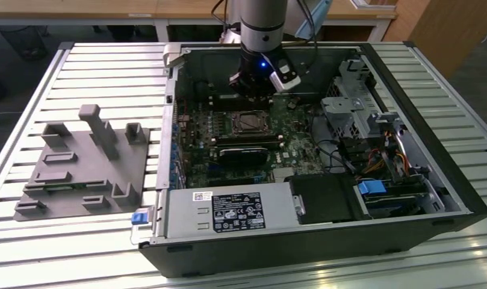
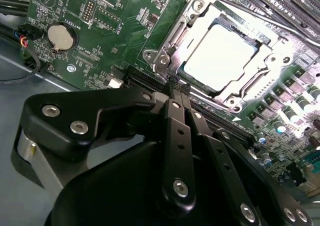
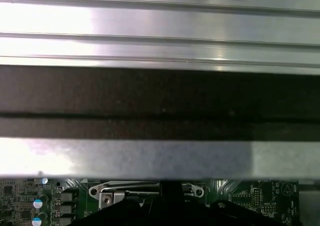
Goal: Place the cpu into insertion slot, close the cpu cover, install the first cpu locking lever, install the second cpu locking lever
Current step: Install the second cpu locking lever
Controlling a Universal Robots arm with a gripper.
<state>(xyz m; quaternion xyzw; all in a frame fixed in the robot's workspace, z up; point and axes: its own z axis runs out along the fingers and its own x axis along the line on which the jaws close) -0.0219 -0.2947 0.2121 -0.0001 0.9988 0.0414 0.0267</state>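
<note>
Second wrist view: gripper (image 2: 176, 88), fingers pressed together and holding nothing, poised at the near edge of the cpu cover (image 2: 197, 23), which frames the seated cpu (image 2: 220, 56).

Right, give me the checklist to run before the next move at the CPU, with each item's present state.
1. cpu lies flat inside its frame: ok.
2. cpu cover is down around the cpu: ok.
3. Locking levers latched: cannot tell.
4. Gripper jaws are together with nothing seen between them: ok.
5. Gripper tips are close by the corner of the cpu cover: ok.
6. Tips touching the cover or a lever: cannot tell.
</note>
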